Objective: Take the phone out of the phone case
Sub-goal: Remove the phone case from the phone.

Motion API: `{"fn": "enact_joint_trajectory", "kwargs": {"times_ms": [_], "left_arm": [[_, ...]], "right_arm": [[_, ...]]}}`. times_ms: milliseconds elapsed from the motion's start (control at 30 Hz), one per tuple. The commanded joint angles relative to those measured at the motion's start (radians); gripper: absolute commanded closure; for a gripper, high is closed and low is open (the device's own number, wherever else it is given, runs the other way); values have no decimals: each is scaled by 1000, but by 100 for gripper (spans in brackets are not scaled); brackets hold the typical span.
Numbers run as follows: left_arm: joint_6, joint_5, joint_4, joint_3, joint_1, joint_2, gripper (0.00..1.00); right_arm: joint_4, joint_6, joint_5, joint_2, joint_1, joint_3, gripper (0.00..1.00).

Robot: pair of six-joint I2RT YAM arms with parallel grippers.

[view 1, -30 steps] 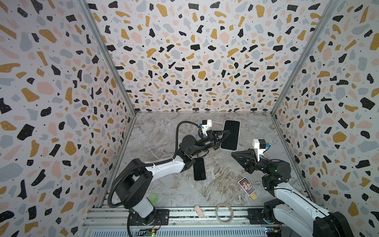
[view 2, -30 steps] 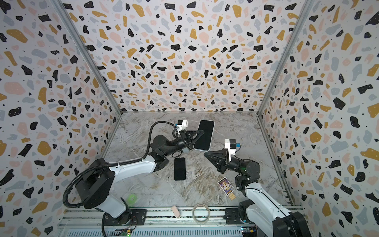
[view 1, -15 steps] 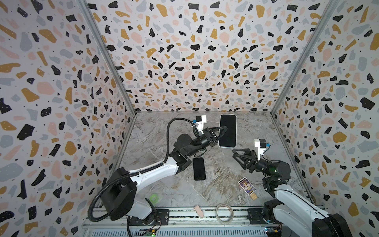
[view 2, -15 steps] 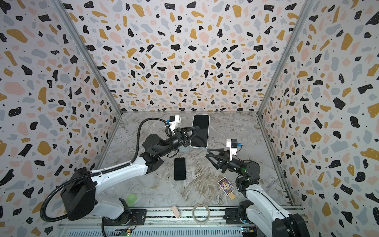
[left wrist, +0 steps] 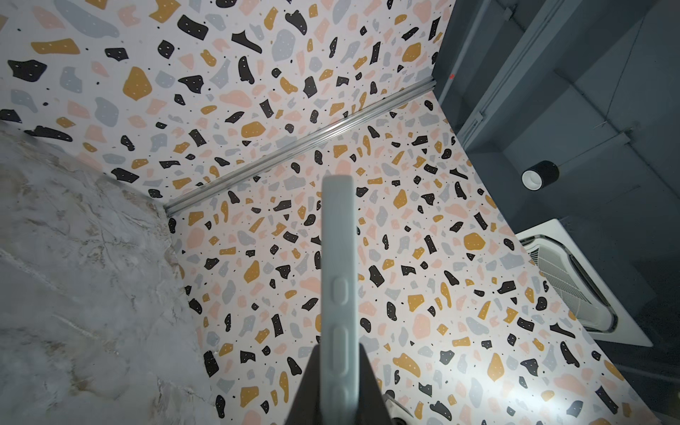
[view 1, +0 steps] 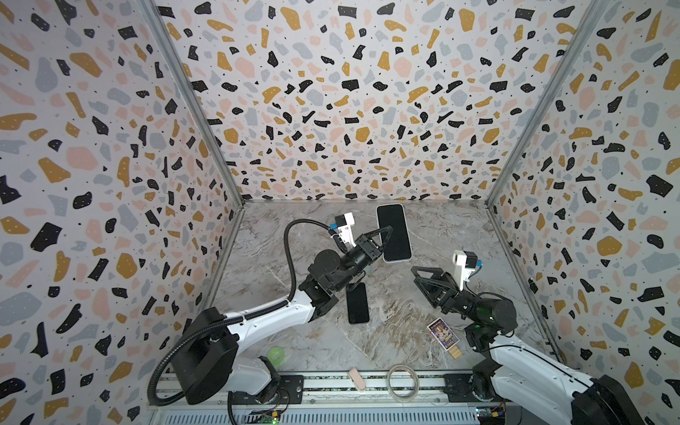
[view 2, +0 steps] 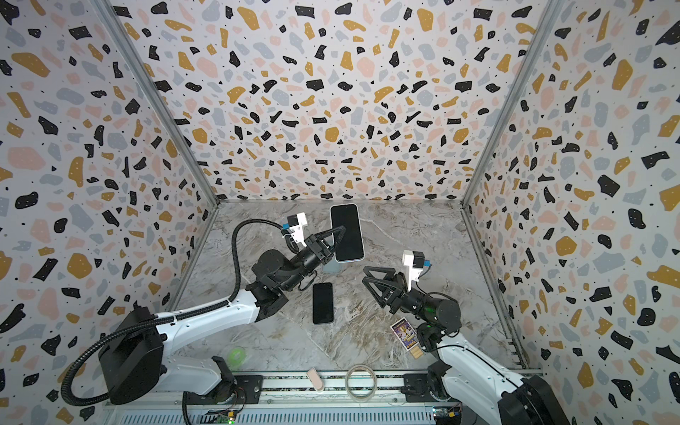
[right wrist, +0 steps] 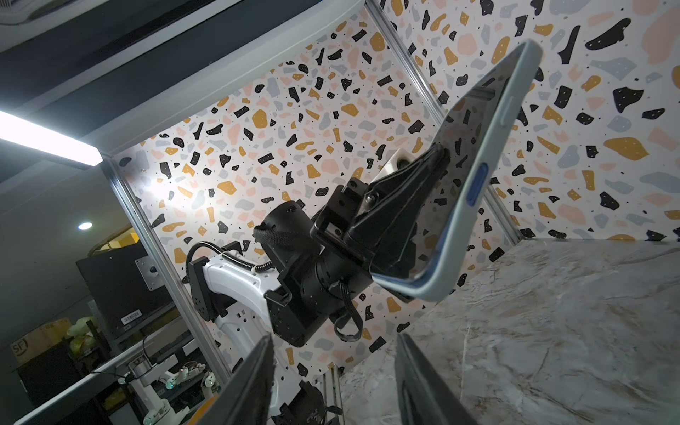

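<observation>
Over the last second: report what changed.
The left pincer, shut on the cased phone, carried it leftward and toward the back wall. The right pincer opened and stands apart from it. The bare phone and the card stayed on the table.

Along your front edge of the marble table (view 1: 460,228): a green roll (view 1: 275,355), a small pink block (view 1: 357,379) and a clear ring (view 1: 388,382); a colourful card (view 1: 441,334) lies just beyond.
</observation>
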Motion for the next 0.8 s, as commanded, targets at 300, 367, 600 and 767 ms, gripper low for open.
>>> {"fn": "enact_joint_trajectory", "kwargs": {"times_ms": [300, 367, 600, 767], "left_arm": [[13, -49, 218, -27, -31, -38, 100], [14, -48, 229, -27, -41, -33, 100], [-6, -48, 261, -44, -50, -28, 100], [-8, -42, 276, -49, -61, -29, 100]], "right_arm": [[162, 62, 53, 115, 16, 45, 44], [181, 70, 51, 130, 15, 49, 44], [191, 68, 57, 147, 14, 52, 46], [216, 83, 64, 154, 6, 49, 51]]}}
